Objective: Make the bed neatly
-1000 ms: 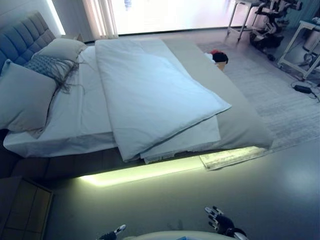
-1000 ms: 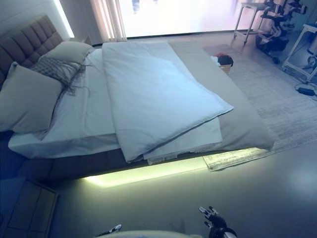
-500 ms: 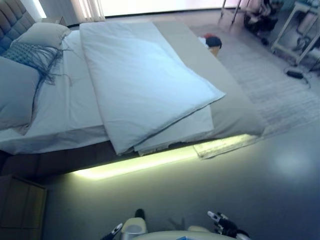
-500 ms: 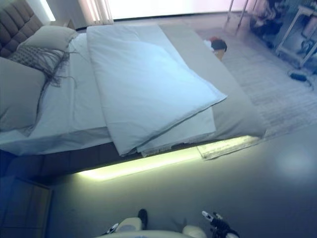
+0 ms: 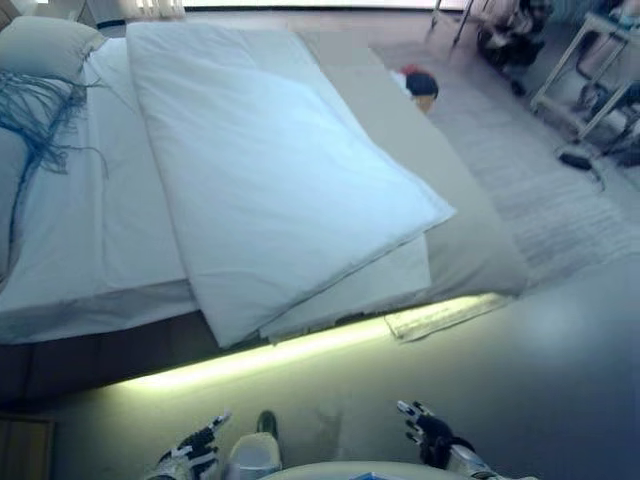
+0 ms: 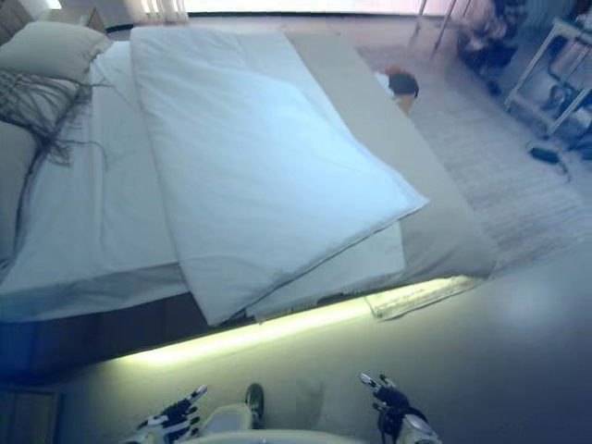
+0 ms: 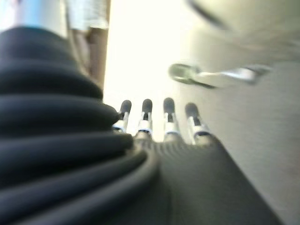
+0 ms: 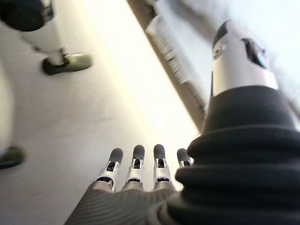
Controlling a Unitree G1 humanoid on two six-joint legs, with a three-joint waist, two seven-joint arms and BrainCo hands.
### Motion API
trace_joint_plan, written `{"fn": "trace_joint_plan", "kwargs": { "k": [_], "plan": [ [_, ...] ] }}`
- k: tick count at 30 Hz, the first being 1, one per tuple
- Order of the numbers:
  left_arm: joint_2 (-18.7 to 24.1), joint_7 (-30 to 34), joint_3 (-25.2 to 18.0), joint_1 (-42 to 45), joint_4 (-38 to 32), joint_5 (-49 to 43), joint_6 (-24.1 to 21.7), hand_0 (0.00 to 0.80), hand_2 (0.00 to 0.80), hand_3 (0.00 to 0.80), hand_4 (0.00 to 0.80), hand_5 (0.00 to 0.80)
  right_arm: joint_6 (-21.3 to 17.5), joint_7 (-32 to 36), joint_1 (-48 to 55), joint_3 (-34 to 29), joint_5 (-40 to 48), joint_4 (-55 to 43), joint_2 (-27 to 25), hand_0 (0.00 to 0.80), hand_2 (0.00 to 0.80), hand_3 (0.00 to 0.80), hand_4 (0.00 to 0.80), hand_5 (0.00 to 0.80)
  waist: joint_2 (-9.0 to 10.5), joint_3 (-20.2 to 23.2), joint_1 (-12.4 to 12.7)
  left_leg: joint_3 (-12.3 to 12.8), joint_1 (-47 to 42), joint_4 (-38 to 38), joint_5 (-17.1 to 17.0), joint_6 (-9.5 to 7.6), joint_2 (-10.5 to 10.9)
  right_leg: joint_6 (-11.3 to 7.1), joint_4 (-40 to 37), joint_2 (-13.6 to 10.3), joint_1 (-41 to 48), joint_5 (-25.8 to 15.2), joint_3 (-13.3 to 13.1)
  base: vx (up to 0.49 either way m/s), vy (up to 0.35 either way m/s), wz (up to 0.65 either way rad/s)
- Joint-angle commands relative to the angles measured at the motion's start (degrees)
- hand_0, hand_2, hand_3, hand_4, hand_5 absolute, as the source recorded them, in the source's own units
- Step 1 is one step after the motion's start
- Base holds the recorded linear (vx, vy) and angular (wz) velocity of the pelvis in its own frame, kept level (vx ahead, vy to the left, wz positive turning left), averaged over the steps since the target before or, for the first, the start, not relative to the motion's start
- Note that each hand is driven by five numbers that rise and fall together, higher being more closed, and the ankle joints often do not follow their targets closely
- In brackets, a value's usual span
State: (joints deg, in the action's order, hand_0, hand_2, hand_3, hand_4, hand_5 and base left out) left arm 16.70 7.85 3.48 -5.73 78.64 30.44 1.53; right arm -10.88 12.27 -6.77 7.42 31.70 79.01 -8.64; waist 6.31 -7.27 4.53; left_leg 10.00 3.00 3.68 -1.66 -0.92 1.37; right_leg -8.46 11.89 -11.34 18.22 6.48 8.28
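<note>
A white duvet (image 5: 270, 170) lies folded back over the middle of the bed, its near corner overhanging the bed's edge, with a second folded layer (image 5: 370, 290) showing beneath. White sheet (image 5: 90, 240) is bare on the left. A grey bedspread (image 5: 450, 230) covers the right side. Pillows (image 6: 51, 51) and a fringed cushion (image 6: 37, 97) sit at the head, far left. My left hand (image 5: 190, 455) and right hand (image 5: 425, 435) hang low over the floor in front of the bed, fingers straight, holding nothing.
A glowing light strip (image 5: 270, 352) runs under the bed's near edge. A pale rug (image 5: 560, 190) lies right of the bed, with a small dark and red object (image 5: 418, 84) on it. Metal-legged furniture (image 5: 580, 70) stands at the far right.
The camera has come closer to the bed and tipped down, so the headboard has left the picture. Both hands show more fully at the bottom edge.
</note>
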Motion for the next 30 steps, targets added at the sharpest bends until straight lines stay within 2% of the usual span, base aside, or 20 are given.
{"fn": "trace_joint_plan", "kwargs": {
  "k": [1, 3, 5, 6, 7, 9, 10, 11, 12, 13, 15, 17, 21, 25, 26, 27, 29, 30],
  "plan": [
    [-1.4, 0.0, 1.6, 2.5, 1.6, -2.5, 0.5, 0.0, 0.0, 0.0, 0.0, 0.0, 0.5, 0.1, 2.5, 0.4, -0.4, -3.4, -3.7, 0.0, 0.0, 0.0, 0.0, 0.0, -4.33, 3.7, 0.7, -1.0, 6.8, 1.9, -0.6, -1.45, -0.9, -0.83, 14.5, -1.6, -5.6, -10.7, -1.7, 0.347, 0.184, 0.06],
    [-0.9, -0.2, 2.0, 2.6, 1.7, -3.1, 1.0, 0.0, 0.0, 0.0, 0.0, 0.0, 0.5, 0.5, 2.9, 0.6, 0.0, -3.6, -4.2, 0.0, 0.0, 0.0, 0.0, 0.0, -5.28, 3.1, -0.8, -1.3, 3.6, 0.2, -0.2, -1.81, -0.7, 0.45, 19.2, -1.3, -12.8, -11.8, -2.1, 0.309, 0.111, 0.19],
    [-0.7, -0.4, 2.1, 2.2, 1.7, -2.5, 1.3, 0.0, 0.0, 0.0, 0.0, 0.0, 0.5, 0.7, 2.8, 1.0, 0.5, -3.3, -4.6, 0.0, 0.0, 0.0, 0.0, 0.0, -6.43, 2.5, -2.2, -0.8, 1.0, -1.1, -0.2, -1.18, -1.5, 1.67, 15.6, -0.1, -19.0, -10.3, -1.2, 0.252, -0.007, 0.13],
    [-0.7, -0.5, 2.5, 1.8, 1.4, -1.5, 1.4, 0.0, 0.0, 0.0, 0.0, 0.0, 0.6, 1.1, 2.5, 1.4, 1.1, -3.2, -5.1, 0.0, 0.0, 0.0, 0.0, 0.0, -7.26, 1.9, -3.0, -0.9, -0.9, -1.9, -0.1, -0.48, -2.3, 2.78, 12.0, 1.3, -22.5, -8.6, -0.6, 0.222, -0.118, 0.08],
    [-0.7, -0.3, 3.1, 1.3, 1.6, -0.8, 1.0, 0.0, 0.0, 0.0, 0.0, 0.0, 0.5, 1.3, 2.4, 1.7, 1.6, -3.1, -5.4, 0.0, 0.0, 0.0, 0.0, 0.0, -7.23, 1.0, -3.7, -1.9, -2.0, -1.9, 0.6, -0.22, -2.1, 3.26, 7.0, 1.9, -23.6, -7.3, -0.2, 0.217, -0.176, 0.14],
    [-0.9, -0.2, 3.5, 0.6, 1.4, 0.4, 0.3, 0.0, 0.0, 0.0, 0.0, 0.0, -0.3, 1.3, 1.9, 1.7, 1.6, -2.5, -5.4, 0.0, 0.0, 0.0, 0.0, 0.0, -6.06, 0.0, -5.2, -3.5, -3.3, -1.6, 3.5, 0.25, -0.3, 1.28, -5.1, 1.5, -29.2, -14.1, -1.1, 0.191, -0.218, 0.17],
    [-1.0, -0.1, 3.7, 0.1, 1.0, 0.7, -0.1, 0.0, 0.0, 0.0, 0.0, 0.0, -0.4, 1.2, 1.1, 1.7, 1.8, -2.5, -5.6, 0.0, 0.0, 0.0, 0.0, 0.0, -6.04, -0.7, -6.3, -4.6, -4.0, -1.0, 5.4, 0.3, 0.0, 0.68, -7.9, 1.9, -32.0, -16.2, -2.6, 0.151, -0.17, 0.27],
    [-0.9, 0.1, 4.0, -0.5, 0.5, 0.7, 0.0, 0.0, 0.0, 0.0, 0.0, 0.0, -0.4, 0.9, 0.3, 1.5, 1.3, -2.5, -5.9, 0.0, 0.0, 0.0, 0.0, 0.0, -6.24, -1.4, -7.2, -5.1, -4.7, -0.2, 7.0, 0.09, -0.1, 0.82, -8.2, 2.7, -33.9, -16.1, -3.9, 0.121, -0.119, 0.44],
    [-0.9, -0.1, 4.5, -0.6, 0.4, 0.7, -0.1, 0.0, 0.0, 0.0, 0.0, 0.0, 0.0, -0.1, -0.1, 1.7, 1.0, -2.5, -6.0, 0.0, 0.0, 0.0, 0.0, 0.0, -6.04, -1.4, -7.3, -4.7, -4.3, 1.1, 7.9, -0.24, -0.2, 1.06, -7.7, 3.0, -32.5, -14.0, -3.5, 0.225, -0.133, 0.67],
    [-1.4, -1.2, 4.8, -0.2, 0.1, 1.6, 0.0, 0.0, 0.0, 0.0, 0.0, 0.0, 0.9, -1.7, -0.5, 1.8, -0.2, -2.7, -5.9, 0.0, 0.0, 0.0, 0.0, 0.0, -5.75, -1.0, -7.2, -5.0, -4.6, 3.4, 8.4, 0.21, -0.1, 1.43, -6.6, 3.1, -30.6, -13.5, -4.0, 0.291, -0.15, 0.93],
    [-2.2, -0.2, 3.9, 1.4, 0.2, -0.3, 0.0, 0.0, 0.0, 0.0, 0.0, 0.0, 0.5, -1.5, 0.0, 1.8, 1.8, -3.4, -6.1, 0.0, 0.0, 0.0, 0.0, 0.0, -5.26, -0.3, -6.4, -4.8, -6.3, 4.5, 9.2, 1.02, -1.3, 1.87, -5.6, 2.6, -28.0, -12.4, -1.2, 0.317, -0.16, 1.08],
    [-2.8, 0.1, 3.9, 2.3, 1.1, -2.2, -1.4, 0.0, 0.0, 0.0, 0.0, 0.0, -0.3, -0.7, 0.2, 1.7, 2.3, -4.1, -6.0, 0.0, 0.0, 0.0, 0.0, 0.0, -4.93, 0.2, -6.0, -4.6, -7.6, 3.6, 8.8, 1.49, -2.4, 2.19, -6.2, 2.9, -26.2, -11.8, -0.4, 0.258, -0.126, 0.7],
    [-2.8, 0.7, 3.5, 2.8, 1.2, -2.2, -1.6, 0.0, 0.0, 0.0, 0.0, 0.0, -1.2, 1.0, 0.4, 1.7, 2.3, -4.7, -6.7, 0.0, 0.0, 0.0, 0.0, 0.0, -5.32, 1.3, -6.1, -5.0, -10.0, 1.0, 8.5, 2.22, -3.0, 2.73, -6.0, 3.7, -24.6, -10.4, 0.2, 0.201, -0.042, 0.15],
    [-2.6, 0.4, 3.9, 3.3, 1.0, -2.0, -0.6, 0.0, 0.0, 0.0, 0.0, 0.0, -0.6, 3.1, 0.1, 1.4, 5.7, -4.8, -6.4, 0.0, 0.0, 0.0, 0.0, 0.0, -5.88, 1.8, -6.2, -3.8, -12.3, 0.4, 9.1, 3.06, -4.3, 2.78, -3.9, 3.2, -24.6, -8.7, 2.5, 0.162, -0.028, 0.04],
    [-2.5, 0.3, 3.8, 3.4, 1.1, -1.7, -0.7, 0.0, 0.0, 0.0, 0.0, 0.0, -0.3, 3.6, 0.1, 1.3, 6.6, -5.0, -6.3, 0.0, 0.0, 0.0, 0.0, 0.0, -5.99, 1.8, -6.2, -3.1, -11.9, 1.8, 8.3, 3.65, -4.8, 3.2, -3.7, 3.3, -24.1, -8.1, 3.1, 0.129, -0.01, 0.19],
    [-2.6, 0.4, 3.6, 3.6, 1.2, -1.5, -0.9, 0.0, 0.0, 0.0, 0.0, 0.0, 0.2, 4.3, 0.2, 1.2, 7.2, -5.3, -6.2, 0.0, 0.0, 0.0, 0.0, 0.0, -5.94, 1.7, -6.0, -2.7, -10.2, 6.4, 5.8, 4.73, -5.4, 4.06, -4.1, 3.5, -22.9, -7.4, 3.8, 0.092, 0.003, 0.26],
    [-3.1, 0.6, 3.8, 3.7, 1.0, -1.1, -1.5, 0.0, 0.0, 0.0, 0.0, 0.0, 0.7, 4.7, 0.5, 1.1, 7.9, -6.3, -6.5, 0.0, 0.0, 0.0, 0.0, 0.0, -5.89, 0.7, -5.1, -3.5, -4.0, 14.8, 0.4, 6.56, -6.6, 5.32, -4.9, 3.4, -20.2, -6.1, 4.5, 0.05, 0.062, 0.16],
    [-3.6, 0.5, 4.1, 3.7, 0.7, -0.8, -1.8, 0.0, 0.0, 0.0, 0.0, 0.0, 0.9, 4.8, 0.4, 1.1, 8.5, -6.7, -6.8, 0.0, 0.0, 0.0, 0.0, 0.0, -5.87, 0.1, -4.9, -2.9, -1.7, 15.9, -1.4, 7.28, -8.3, 5.39, -5.0, 2.9, -19.1, -5.6, 4.7, 0.044, 0.159, 0.04]
  ]
}}
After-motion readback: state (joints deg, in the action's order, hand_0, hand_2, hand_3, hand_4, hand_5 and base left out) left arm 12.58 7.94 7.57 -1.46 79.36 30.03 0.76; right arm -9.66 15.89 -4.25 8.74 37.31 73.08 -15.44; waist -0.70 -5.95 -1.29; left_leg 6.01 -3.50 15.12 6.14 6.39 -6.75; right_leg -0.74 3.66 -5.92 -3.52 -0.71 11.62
